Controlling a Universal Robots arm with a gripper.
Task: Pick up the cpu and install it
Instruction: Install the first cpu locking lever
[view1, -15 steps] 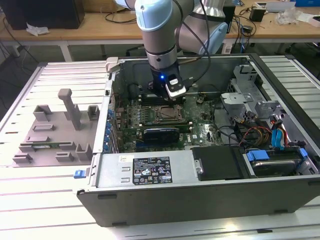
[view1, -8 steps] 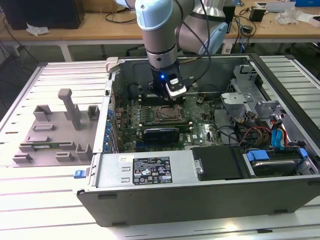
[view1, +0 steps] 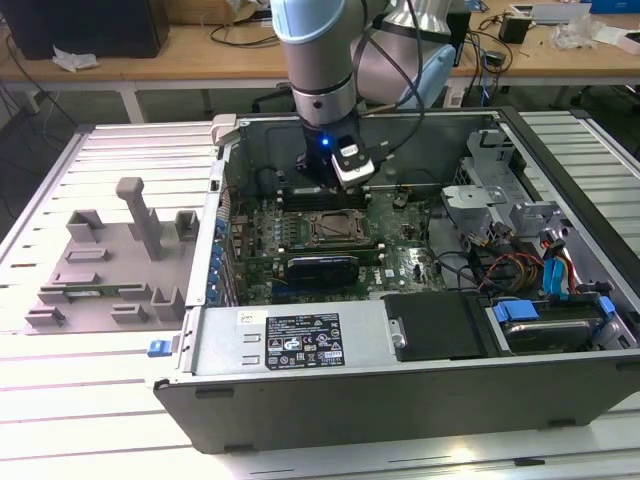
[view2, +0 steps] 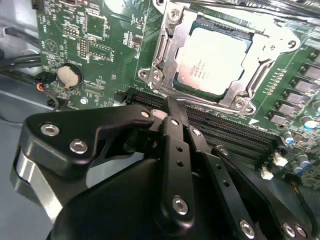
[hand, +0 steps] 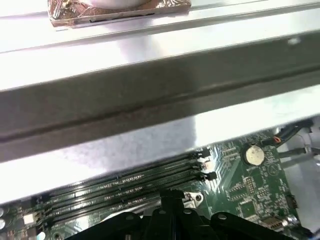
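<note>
As seated in socket — one cpu (view2: 212, 62) | one end effector (view2: 175, 107) — fingers together

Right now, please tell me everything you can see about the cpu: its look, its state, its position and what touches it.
The cpu is a flat square chip with a pale silver metal top and a thin dark green rim. It lies flat in the socket frame on the motherboard, whose shiny metal bracket surrounds it and overlaps its edges. The gripper is beside the socket, above the memory slots, and is not holding the chip.
</note>
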